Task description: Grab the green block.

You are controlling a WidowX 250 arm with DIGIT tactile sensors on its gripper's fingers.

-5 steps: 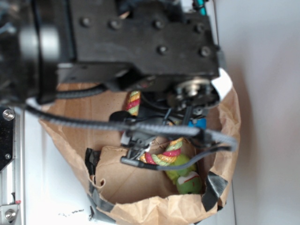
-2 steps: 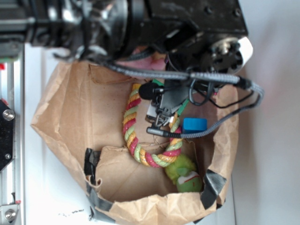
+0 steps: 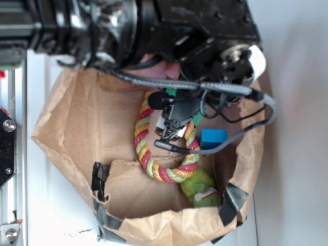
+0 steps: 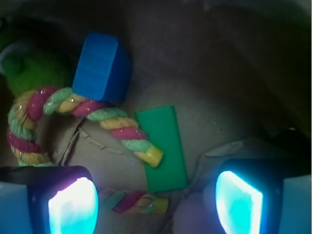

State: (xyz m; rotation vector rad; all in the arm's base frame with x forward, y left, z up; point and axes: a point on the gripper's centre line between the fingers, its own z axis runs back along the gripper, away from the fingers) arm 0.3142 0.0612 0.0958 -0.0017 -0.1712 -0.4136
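Setting: white desk (image 3: 56,205) under a crumpled brown paper bag (image 3: 77,133), rim patched with dark tape; robot arm reaching in from the top of the exterior frame.
Tool (image 4: 156,195): spread wide, clutching nothing; two glowing pads at the lower left and lower right of the wrist frame, pointed down into the bag, judged ready to straddle the target.
Green block (image 4: 162,148): just above and between the pads, centre of the wrist frame; flat, smooth, dark green slab with crisp edges, lying on the creased bag floor, long side running up-frame with a slight tilt. Only a green sliver (image 3: 197,119) visible in the exterior view, beside the black wrist hardware.
Rope ring (image 4: 124,130): twisted pink, yellow and pale green cord, soft and fibrous; one strand crossing the block's left edge and resting on it, so likely to snag a closing finger on that side. A further stretch of it low in the frame, between the pads.
Blue cube (image 4: 102,67): upper left of the wrist frame, hard and glossy, touching the rope, apart from the block.
Plush toy (image 4: 29,68): farthest, far upper left, fuzzy lime green, half in shadow; in the exterior view low in the bag (image 3: 202,190), just below the ring.
Next move, by judgement: descent with the pads either side of the slab's narrow width.
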